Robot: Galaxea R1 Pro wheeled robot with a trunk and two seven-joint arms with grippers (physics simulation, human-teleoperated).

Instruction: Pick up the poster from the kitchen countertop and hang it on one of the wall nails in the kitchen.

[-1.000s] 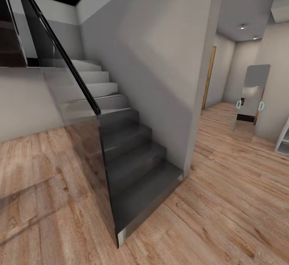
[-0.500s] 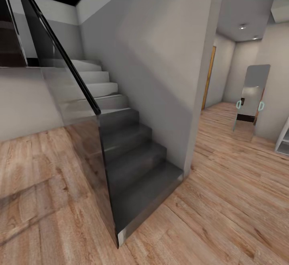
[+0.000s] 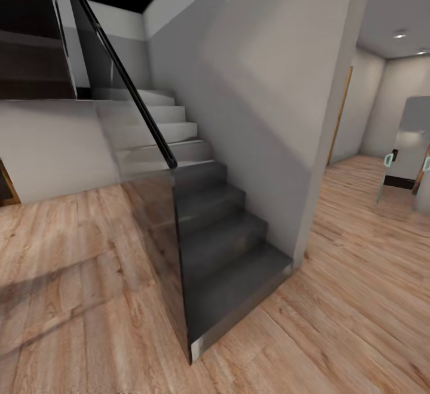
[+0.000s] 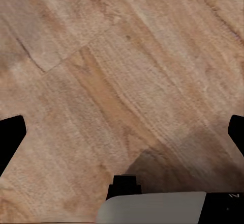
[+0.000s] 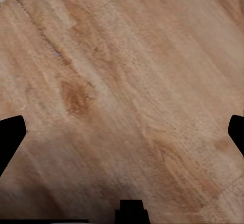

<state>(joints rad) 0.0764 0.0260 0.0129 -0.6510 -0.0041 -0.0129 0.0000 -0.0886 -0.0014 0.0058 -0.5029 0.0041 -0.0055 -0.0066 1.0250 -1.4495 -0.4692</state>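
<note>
The poster, the kitchen countertop and the wall nails are out of view; I am in a hallway by a staircase. In the left wrist view my left gripper (image 4: 122, 137) is open, its black fingertips (image 4: 10, 137) spread wide over bare wooden floor (image 4: 101, 71). My right gripper (image 5: 122, 137) is open too, with its black fingertips (image 5: 10, 135) far apart above the floor planks (image 5: 132, 81). Nothing is between either pair of fingers.
A dark grey staircase (image 3: 227, 251) with a glass balustrade (image 3: 155, 221) and black handrail (image 3: 128, 77) stands straight ahead. A grey wall (image 3: 263, 101) flanks it. A corridor (image 3: 364, 215) with a standing mirror (image 3: 409, 143) opens at the right. Wooden floor (image 3: 71, 274) stretches to the left.
The whole head view has shifted: the camera has turned left, so the staircase and mirror sit further right in the picture and a brown frame edge appears at the far left.
</note>
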